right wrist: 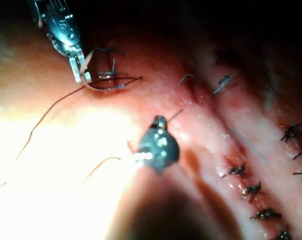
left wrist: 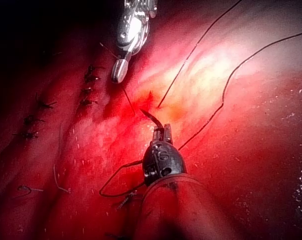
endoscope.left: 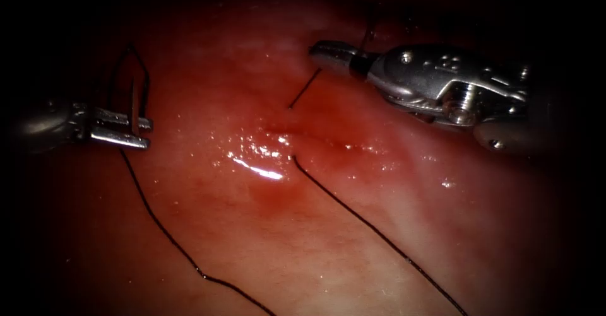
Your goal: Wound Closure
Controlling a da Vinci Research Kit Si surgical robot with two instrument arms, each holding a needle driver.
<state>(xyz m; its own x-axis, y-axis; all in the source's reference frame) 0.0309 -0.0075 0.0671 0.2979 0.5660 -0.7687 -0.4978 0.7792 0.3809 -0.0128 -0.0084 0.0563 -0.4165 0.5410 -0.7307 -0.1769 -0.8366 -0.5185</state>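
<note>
Right end effector point(endoscope.left: 325, 52) clamped on thread point(endoscope.left: 305, 87), left end effector point(endoscope.left: 142, 133) grips needle point(right wrist: 98, 87), wrist views reveal knotted stitches point(right wrist: 250, 190).

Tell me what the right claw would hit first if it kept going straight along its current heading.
Probably nothing solid at once. The right claw, shut on the thread, points toward picture left over the tissue. Depth is unclear, so it might graze that surface well before nearing the left claw.

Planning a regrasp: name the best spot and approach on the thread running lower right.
Probably mid-run on the thread, from above with jaws across it: it lies straight and flat on the tissue there, clear of the cut. Left tool holds the needle; right tool holds thread.
</note>
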